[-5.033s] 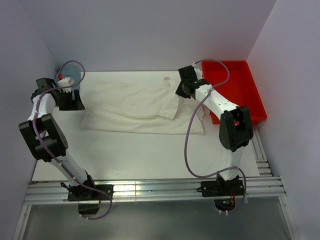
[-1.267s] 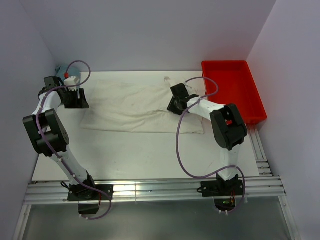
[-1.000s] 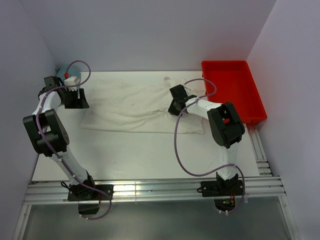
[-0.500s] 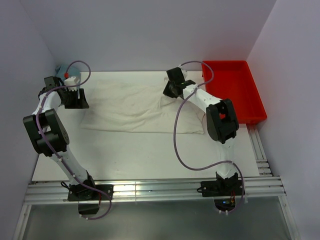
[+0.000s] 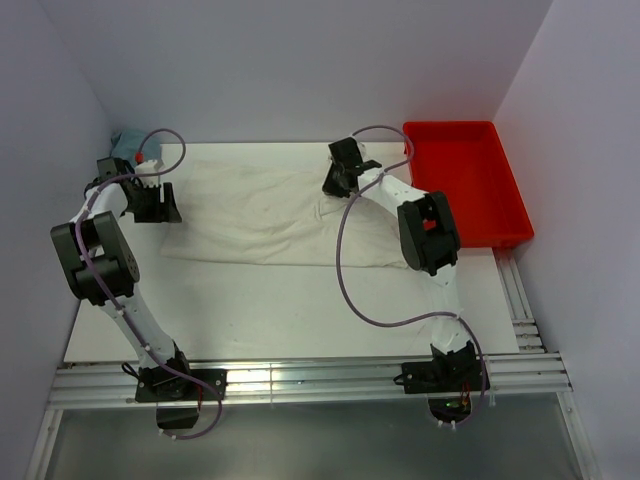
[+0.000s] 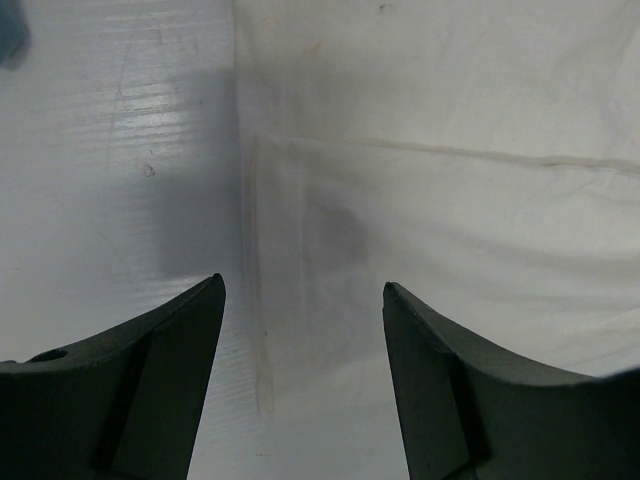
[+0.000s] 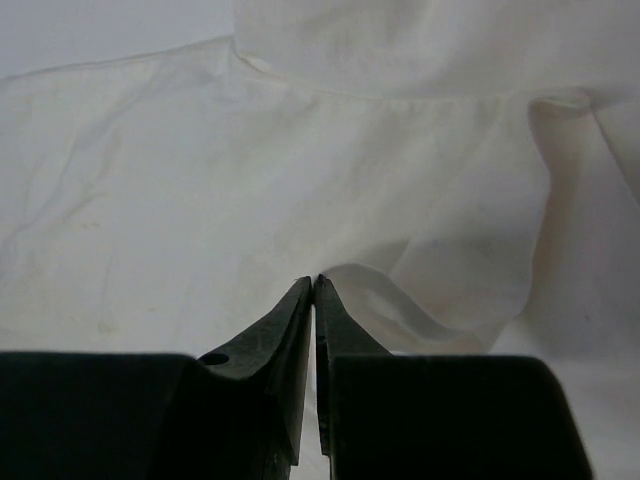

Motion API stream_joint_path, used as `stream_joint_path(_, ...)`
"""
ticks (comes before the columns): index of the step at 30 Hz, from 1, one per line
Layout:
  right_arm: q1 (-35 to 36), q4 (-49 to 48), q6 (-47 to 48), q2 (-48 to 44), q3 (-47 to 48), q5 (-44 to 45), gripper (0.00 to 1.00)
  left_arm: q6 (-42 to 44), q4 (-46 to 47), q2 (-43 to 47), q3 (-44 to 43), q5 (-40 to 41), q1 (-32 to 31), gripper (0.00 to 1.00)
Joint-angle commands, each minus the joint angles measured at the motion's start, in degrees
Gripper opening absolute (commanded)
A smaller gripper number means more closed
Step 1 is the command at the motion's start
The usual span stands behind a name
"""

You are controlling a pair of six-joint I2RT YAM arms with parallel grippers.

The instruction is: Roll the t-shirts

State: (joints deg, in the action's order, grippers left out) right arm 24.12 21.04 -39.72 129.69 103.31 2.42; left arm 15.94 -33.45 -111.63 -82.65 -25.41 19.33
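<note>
On the bench (image 5: 250, 310) the t-shirt (image 5: 260, 215) lies spread, our left gripper (image 6: 304, 285) poised with jaws wide over its left edge, while our right gripper (image 7: 313, 285), jaws nipped on a raised fold, has swung to the left, so rolling has barely begun.

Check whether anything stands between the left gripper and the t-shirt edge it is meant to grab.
Nothing visible does. The open left gripper hangs right over the edge of the t-shirt, one finger above the bare table and the other above fabric, with nothing else in the gap between them.
</note>
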Motion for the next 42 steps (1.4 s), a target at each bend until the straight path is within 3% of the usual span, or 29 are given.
stream_joint_path(1,-0.39,-3.72,2.02,1.44,4.27,-1.53,0.11,-0.74,1.9,0.1,-2.07,0.62,-0.44,0.7)
stream_joint_path(22,0.75,-4.16,8.17,6.72,10.51,-7.16,0.14,-0.65,1.28,0.36,-2.6,1.24,-0.96,0.69)
stream_joint_path(30,1.02,-4.78,10.45,6.55,10.69,-8.48,0.25,-0.56,1.28,1.07,-2.07,1.59,-0.96,0.69)
stream_joint_path(35,1.11,-4.08,10.2,4.0,9.37,-4.71,0.4,-0.74,1.28,1.33,-1.9,1.33,-0.88,0.69)
stream_joint_path(42,1.81,1.27,10.02,-0.05,7.7,4.17,0.41,-0.91,1.11,1.51,-1.81,0.89,-0.96,0.69)
